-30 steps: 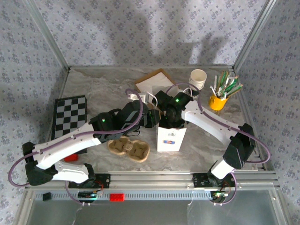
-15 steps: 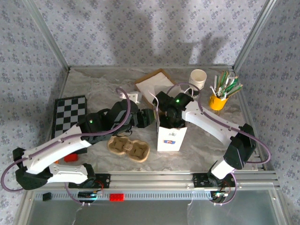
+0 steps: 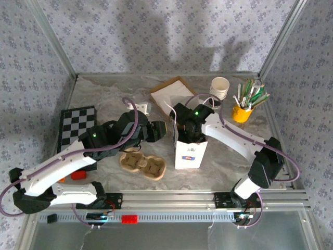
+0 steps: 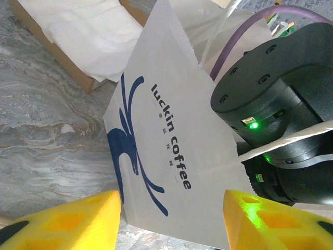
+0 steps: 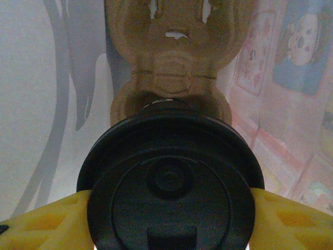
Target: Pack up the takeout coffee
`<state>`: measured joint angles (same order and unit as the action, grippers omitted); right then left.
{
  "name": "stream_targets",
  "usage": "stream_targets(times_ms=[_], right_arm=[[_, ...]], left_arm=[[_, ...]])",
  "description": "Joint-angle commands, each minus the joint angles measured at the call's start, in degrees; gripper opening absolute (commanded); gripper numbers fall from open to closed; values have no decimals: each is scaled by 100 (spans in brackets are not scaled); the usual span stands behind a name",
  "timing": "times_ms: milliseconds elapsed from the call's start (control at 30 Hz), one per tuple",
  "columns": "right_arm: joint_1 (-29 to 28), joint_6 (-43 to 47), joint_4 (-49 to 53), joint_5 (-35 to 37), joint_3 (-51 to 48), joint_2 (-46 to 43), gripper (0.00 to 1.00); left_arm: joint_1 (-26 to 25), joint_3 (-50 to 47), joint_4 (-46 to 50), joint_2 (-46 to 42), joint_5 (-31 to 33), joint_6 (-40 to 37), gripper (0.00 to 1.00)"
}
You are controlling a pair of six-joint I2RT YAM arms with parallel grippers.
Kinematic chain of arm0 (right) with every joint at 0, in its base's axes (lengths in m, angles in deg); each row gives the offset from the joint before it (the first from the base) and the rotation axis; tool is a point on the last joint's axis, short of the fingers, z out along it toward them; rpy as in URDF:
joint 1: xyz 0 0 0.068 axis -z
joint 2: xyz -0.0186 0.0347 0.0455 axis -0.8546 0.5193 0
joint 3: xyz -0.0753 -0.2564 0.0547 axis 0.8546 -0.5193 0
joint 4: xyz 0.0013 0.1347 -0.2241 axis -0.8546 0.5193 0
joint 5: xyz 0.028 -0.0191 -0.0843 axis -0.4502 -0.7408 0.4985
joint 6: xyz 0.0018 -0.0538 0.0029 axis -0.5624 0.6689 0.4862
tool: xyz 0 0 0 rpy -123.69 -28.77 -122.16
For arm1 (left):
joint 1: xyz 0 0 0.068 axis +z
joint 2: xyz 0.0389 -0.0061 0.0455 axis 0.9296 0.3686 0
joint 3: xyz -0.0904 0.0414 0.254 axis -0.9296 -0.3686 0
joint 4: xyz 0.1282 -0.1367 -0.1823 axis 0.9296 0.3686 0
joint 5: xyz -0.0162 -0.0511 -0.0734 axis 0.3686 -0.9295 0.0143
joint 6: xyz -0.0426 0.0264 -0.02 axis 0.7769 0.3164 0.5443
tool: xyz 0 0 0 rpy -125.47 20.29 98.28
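**Takeout coffee, lowered into a paper bag**

Item: takeout coffee (image 5: 169,208), seen from above in the right wrist view; round black plastic lid (image 5: 208,156), matte, with a raised centre disc and a small rectangular sip tab at its near edge; the cup body is hidden under the lid.

Location: inside the white paper bag (image 3: 190,154), above a moulded brown pulp tray (image 5: 169,67) with rounded cup wells that lies at the bag's bottom; whether the cup touches the tray cannot be told.

Right gripper (image 5: 169,224): yellow foam-like fingers (image 5: 41,226) clamped against both sides of the cup, just under the lid rim.

Bag: thin and smooth, with a zigzag-cut top edge; blue swirl and "luckin coffee" lettering on the side facing the left wrist camera; colour print shows faintly through the inner wall.

Left gripper (image 3: 162,130): jaws apart, gripping nothing; just beside the bag's left side.

Change since a second ago: the left arm has drawn back leftward from the bag's mouth and its jaws have widened; the right arm and bag have not moved.

Surroundings: grey marble-patterned table (image 3: 104,99); second pulp tray (image 3: 143,165) left of the bag; chessboard (image 3: 78,127) far left; cardboard box of white napkins (image 3: 171,94) behind; lidless paper cups (image 3: 219,87); yellow pen holder (image 3: 242,112).
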<state>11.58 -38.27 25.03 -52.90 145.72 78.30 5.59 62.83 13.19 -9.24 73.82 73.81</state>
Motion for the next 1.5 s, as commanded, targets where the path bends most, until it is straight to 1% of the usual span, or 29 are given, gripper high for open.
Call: stream_targets(times_ms=[0, 400, 967, 1467], right_arm=[[4, -35, 26, 58, -120, -16, 53], [109, 9, -236, -230, -527, 126, 53], [143, 0, -407, -173, -870, 143, 53], [135, 1, -440, -155, -808, 88, 53]], left_arm=[[60, 30, 91, -99, 95, -84, 54], [135, -15, 56, -72, 44, -33, 55], [177, 0, 37, 25, -18, -22, 55], [328, -97, 168, 24, 74, -83, 56]])
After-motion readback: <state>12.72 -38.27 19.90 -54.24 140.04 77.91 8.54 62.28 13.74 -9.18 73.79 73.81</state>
